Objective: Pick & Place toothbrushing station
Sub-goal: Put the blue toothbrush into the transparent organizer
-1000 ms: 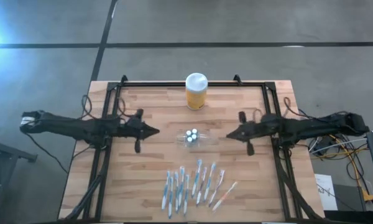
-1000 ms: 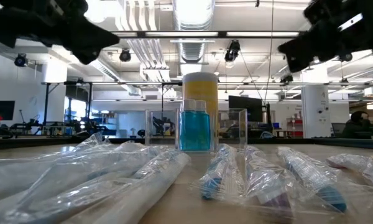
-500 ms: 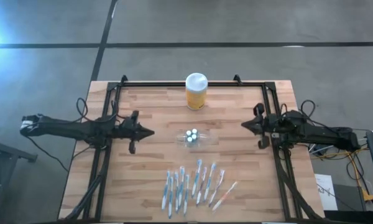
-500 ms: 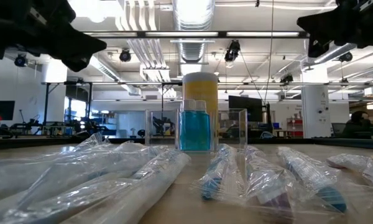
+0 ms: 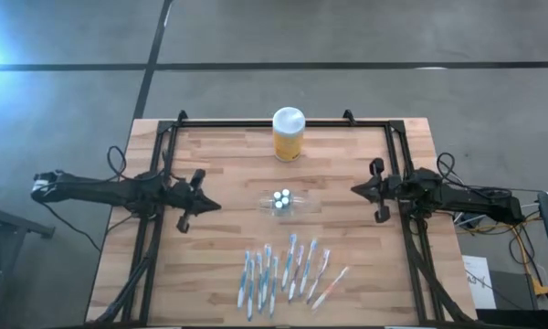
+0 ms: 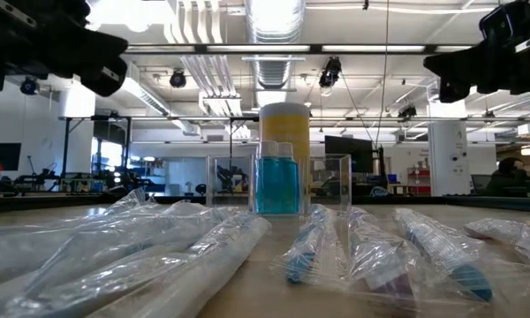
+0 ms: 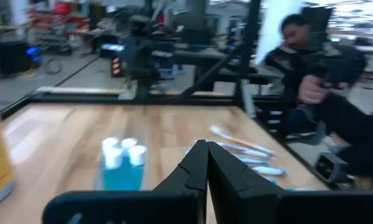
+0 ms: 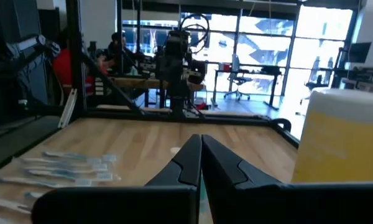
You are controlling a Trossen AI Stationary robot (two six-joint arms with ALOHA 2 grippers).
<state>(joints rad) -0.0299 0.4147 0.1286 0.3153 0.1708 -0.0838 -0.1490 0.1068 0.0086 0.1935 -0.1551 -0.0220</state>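
Observation:
The toothbrushing station (image 5: 283, 202), a small clear holder with blue white-capped tubes in it, stands on its base at the middle of the wooden table; it also shows in the low view (image 6: 278, 185) and the left wrist view (image 7: 123, 165). My left gripper (image 5: 217, 205) hovers shut to its left, pointing level at it across a gap. My right gripper (image 5: 354, 190) hovers shut to its right, also pointing level at it. Neither gripper holds anything. Both pairs of fingers meet at the tips in the wrist views (image 7: 206, 149) (image 8: 201, 142).
A yellow jar with a white lid (image 5: 288, 134) stands behind the station near the far edge. Several wrapped toothbrushes (image 5: 288, 274) lie in a row near the front edge. A black frame (image 5: 164, 146) runs along the table's sides. A person (image 7: 323, 87) is beyond the table's right side.
Both grippers have drawn back from the station, the left toward the table's left edge and a little toward the near edge, the right toward the right edge. Both stayed shut. The station has not moved.

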